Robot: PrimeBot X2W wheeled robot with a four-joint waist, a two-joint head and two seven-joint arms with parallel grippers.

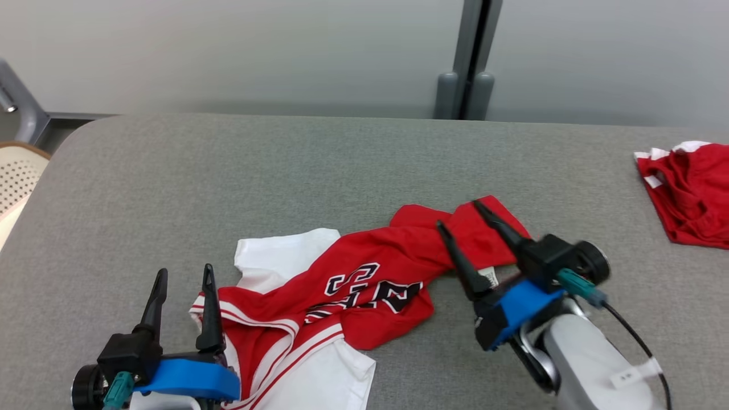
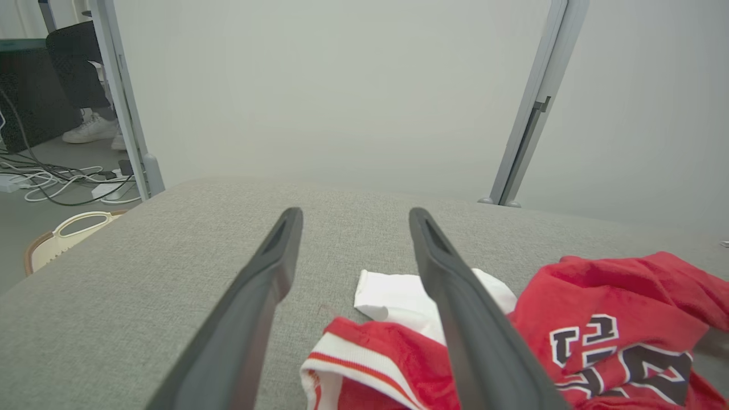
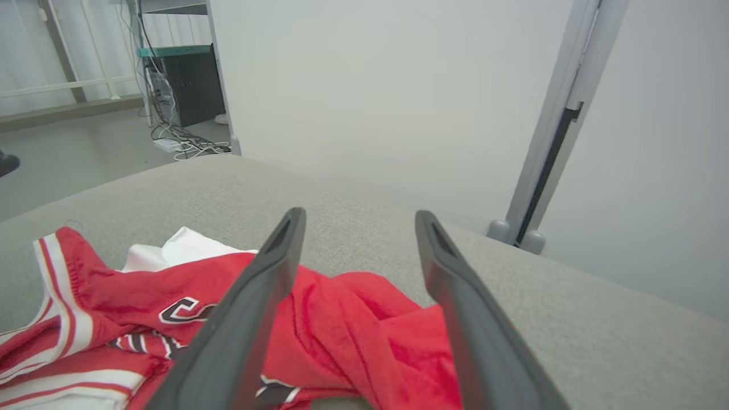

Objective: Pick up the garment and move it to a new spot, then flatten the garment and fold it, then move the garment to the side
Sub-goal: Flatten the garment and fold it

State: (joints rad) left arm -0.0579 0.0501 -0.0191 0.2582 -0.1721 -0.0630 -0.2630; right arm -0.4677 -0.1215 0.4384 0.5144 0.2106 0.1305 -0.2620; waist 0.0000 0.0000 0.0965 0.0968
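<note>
The garment (image 1: 364, 279) is a red and white jersey with dark lettering, lying crumpled across the middle of the grey table (image 1: 171, 182). My right gripper (image 1: 458, 214) is open and hovers over the jersey's red right end, its jaws spread and holding nothing. In the right wrist view the red cloth (image 3: 353, 319) lies under and between the fingers of that gripper (image 3: 360, 215). My left gripper (image 1: 185, 272) stands open at the jersey's lower left edge, beside the striped trim. The left wrist view shows that gripper (image 2: 354, 215) with the garment (image 2: 598, 307) to the right of its fingers.
A second red garment (image 1: 689, 193) lies at the table's right edge. A cream basket (image 1: 17, 171) sits off the table's left side. Behind the table stands a grey partition with a post (image 1: 467, 74). A person's shoes (image 2: 91, 128) and cables (image 2: 62, 182) are on the floor.
</note>
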